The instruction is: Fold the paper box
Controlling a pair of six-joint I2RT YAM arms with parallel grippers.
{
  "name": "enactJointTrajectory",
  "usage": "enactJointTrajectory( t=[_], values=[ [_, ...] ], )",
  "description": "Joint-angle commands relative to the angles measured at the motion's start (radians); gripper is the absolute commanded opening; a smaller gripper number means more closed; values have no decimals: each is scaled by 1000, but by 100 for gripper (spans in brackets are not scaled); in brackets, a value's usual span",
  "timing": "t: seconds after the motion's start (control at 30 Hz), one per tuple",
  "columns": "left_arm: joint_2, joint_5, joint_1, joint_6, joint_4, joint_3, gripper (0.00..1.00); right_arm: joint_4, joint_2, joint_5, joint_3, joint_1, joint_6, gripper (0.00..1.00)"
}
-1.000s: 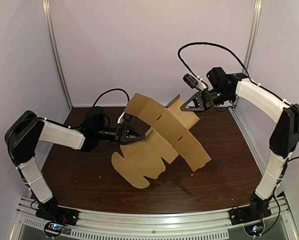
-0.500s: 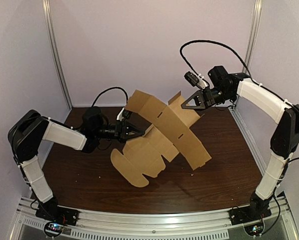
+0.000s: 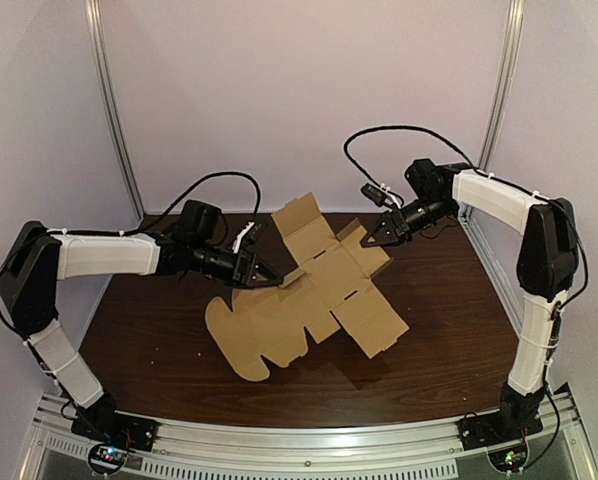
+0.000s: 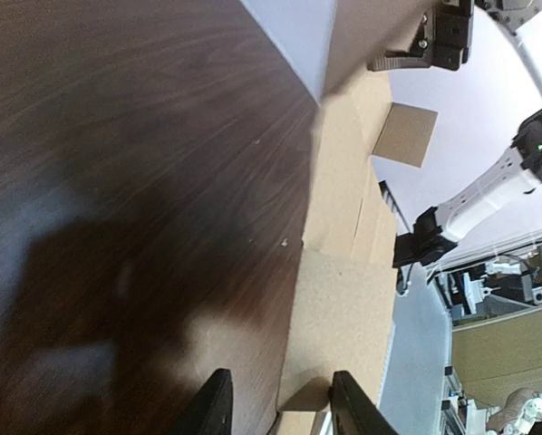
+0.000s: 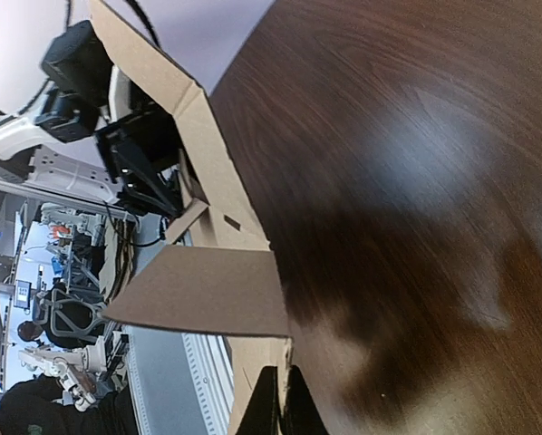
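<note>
- At the left we see the left arm reaching in low over the table, with the left gripper at the box's left edge.
- In the left wrist view its fingers stand spread. An edge of the card runs into the gap between them, and bare wood shows beside it, so nothing is clamped.
- The box is held up over mid-table, between the two grippers. It is unfolded into a flat, cross-shaped blank, with rounded tabs at its near-left end.
- Its far flap tilts up, and a shadow lies under the near-right corner.
- The right gripper meets the box at its far-right flap, while the right arm bends in from the right wall.
- In the right wrist view we find those fingers pressed almost together on the thin card — a pinch on the flap's edge, seen side-on.
- The same view shows further flaps standing up beyond that edge.
</note>
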Motion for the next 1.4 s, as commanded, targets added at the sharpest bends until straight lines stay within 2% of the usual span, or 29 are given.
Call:
enactJointTrajectory(
  t=[0.0,0.17,0.27,0.37,0.43,0.47,0.57,0.67,0.83,0.9,1.0,1.13,1.37],
  values=[
    [52,-160,4,166,-343,23,39,-52,78,260,14,-16,-5,2],
    [47,-287,-4,207,-411,34,50,-74,160,346,44,-16,20,8],
    [31,-323,-7,205,-406,32,56,-106,190,377,68,-16,19,19],
    [7,-381,-17,202,-404,26,57,-120,188,442,80,-16,18,29],
    [-11,-408,-37,210,-419,32,52,-139,167,484,94,-16,5,38],
    [-22,-416,-48,212,-424,34,45,-146,140,504,102,-15,-2,44],
    [-61,-446,-96,206,-422,16,31,-190,77,590,145,-16,-42,49],
    [-85,-475,-154,172,-364,-31,23,-182,-3,623,139,-7,-100,51],
    [-29,-477,-186,29,-145,-110,14,-71,-59,676,34,131,-235,49],
    [15,-470,-187,-14,-85,-112,12,-63,-9,719,59,188,-241,43],
    [76,-463,-198,-55,-14,-104,11,-61,89,680,149,234,-193,34],
    [126,-484,-203,-82,7,-102,10,-12,203,638,242,261,-126,26],
    [208,-540,-203,-116,5,-116,6,23,351,573,333,291,-62,25]
  ],
)
